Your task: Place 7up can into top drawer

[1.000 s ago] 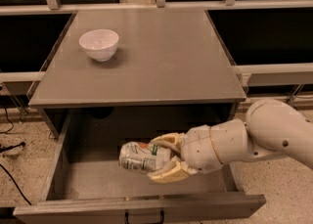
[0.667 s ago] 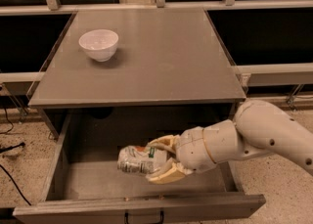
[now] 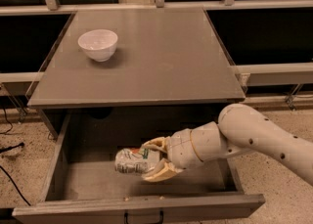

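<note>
Gripper: we see the gripper reaching in from the right, down inside the open drawer, with its two fingers clamped on the right end of the can, one above and one below

Can: the 7up can lies on its side in that grip, dented, its free end pointing left; it sits over the middle of the drawer floor, and we cannot tell whether it touches the floor yet

Drawer: the top drawer is pulled well out below the tabletop, its front panel nearest the camera

Bowl: a white bowl stands at the back left of the tabletop, well apart from the action

Change: over the last second we see the can carried slightly to the left and a touch lower, with the arm drawn further in over the drawer

Meaning: we judge the carry is nearly over, since the can is already inside the drawer walls; what is left is to let go and lift clear

Risk: once let go, the can may roll on its side
</note>
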Controlling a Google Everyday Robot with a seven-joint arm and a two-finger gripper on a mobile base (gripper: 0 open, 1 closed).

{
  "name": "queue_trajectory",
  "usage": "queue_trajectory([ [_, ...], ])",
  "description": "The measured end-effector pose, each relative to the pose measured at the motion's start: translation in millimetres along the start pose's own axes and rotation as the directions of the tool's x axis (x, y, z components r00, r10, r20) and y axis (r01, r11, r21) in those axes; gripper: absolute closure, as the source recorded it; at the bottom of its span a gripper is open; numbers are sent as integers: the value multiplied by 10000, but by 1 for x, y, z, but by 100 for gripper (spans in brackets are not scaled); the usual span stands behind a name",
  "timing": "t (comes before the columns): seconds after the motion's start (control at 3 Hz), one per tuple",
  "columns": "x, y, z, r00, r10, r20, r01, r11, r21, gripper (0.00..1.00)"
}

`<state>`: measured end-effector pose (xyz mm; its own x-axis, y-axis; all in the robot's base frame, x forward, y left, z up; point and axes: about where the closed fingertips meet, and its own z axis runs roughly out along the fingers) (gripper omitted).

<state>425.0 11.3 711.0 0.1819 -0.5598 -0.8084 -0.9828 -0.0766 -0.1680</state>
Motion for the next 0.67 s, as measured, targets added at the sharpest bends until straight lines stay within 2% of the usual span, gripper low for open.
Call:
queue_trajectory([
  [0.33, 16, -9, 15, 9989, -213, -409, 218, 9997, 124, 100],
  [0.67, 16, -9, 15, 9989, -212, -410, 217, 9997, 119, 100],
])
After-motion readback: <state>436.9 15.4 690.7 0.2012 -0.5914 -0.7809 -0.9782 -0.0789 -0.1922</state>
